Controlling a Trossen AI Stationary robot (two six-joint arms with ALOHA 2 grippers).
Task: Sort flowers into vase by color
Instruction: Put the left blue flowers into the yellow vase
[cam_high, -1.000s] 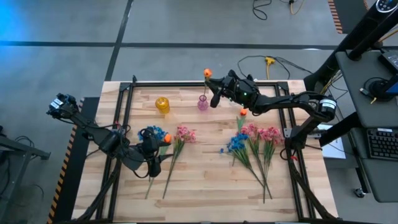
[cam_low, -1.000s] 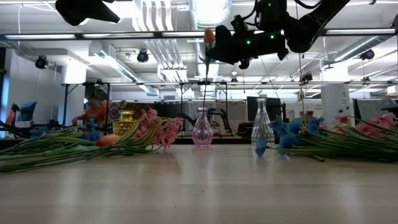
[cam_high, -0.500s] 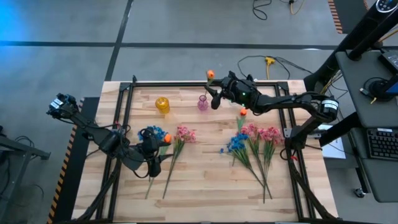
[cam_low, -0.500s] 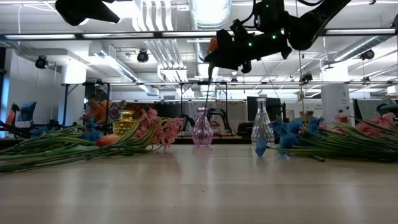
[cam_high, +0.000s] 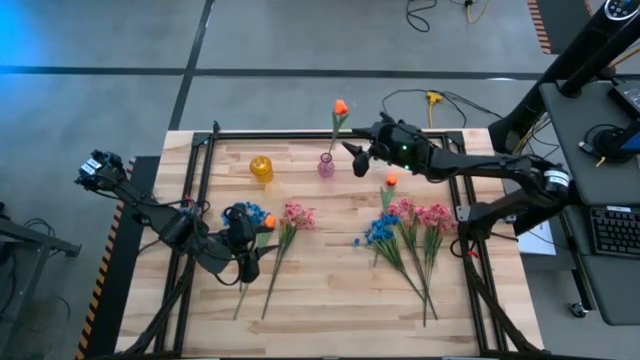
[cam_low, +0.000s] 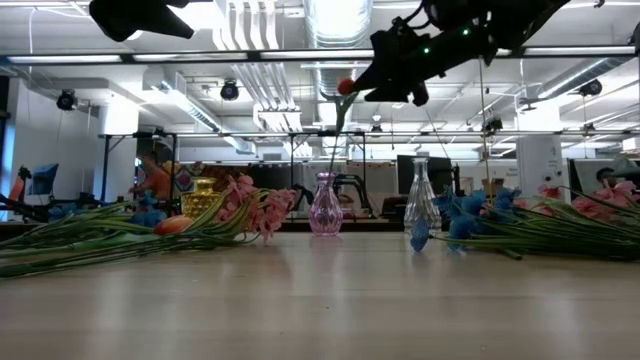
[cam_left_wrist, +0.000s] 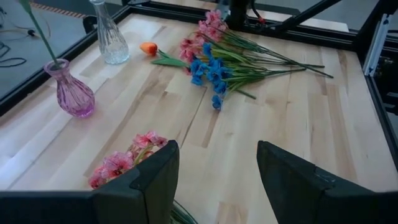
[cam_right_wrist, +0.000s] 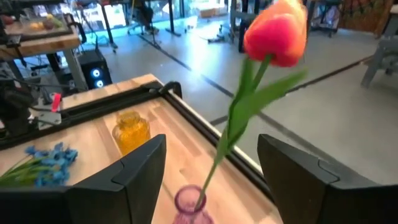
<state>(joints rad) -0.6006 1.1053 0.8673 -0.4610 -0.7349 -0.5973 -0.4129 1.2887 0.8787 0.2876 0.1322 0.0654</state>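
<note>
An orange tulip (cam_high: 340, 106) stands with its stem in the neck of the pink vase (cam_high: 326, 166) and leans toward the far edge; its bloom (cam_right_wrist: 278, 31) fills the right wrist view. My right gripper (cam_high: 358, 155) hovers open just right of the vase, above table height (cam_low: 385, 75), with the stem ahead of its fingers and untouched. My left gripper (cam_high: 245, 265) hangs open over the left pile of blue (cam_high: 245, 213), orange (cam_high: 268, 221) and pink flowers (cam_high: 298, 214). It holds nothing (cam_left_wrist: 217, 180).
A yellow vase (cam_high: 261, 168) stands left of the pink one, and a clear glass vase (cam_low: 421, 205) to its right. A second pile of blue (cam_high: 378, 232) and pink flowers (cam_high: 420, 215) lies at the right, with a loose orange tulip (cam_high: 391, 181) beside it. A black frame (cam_high: 300, 134) rims the table.
My right gripper has opened and let go of the orange tulip, then drawn back toward the table's right edge. The tulip has slid lower into the pink vase and stands there on its own, leaning.
</note>
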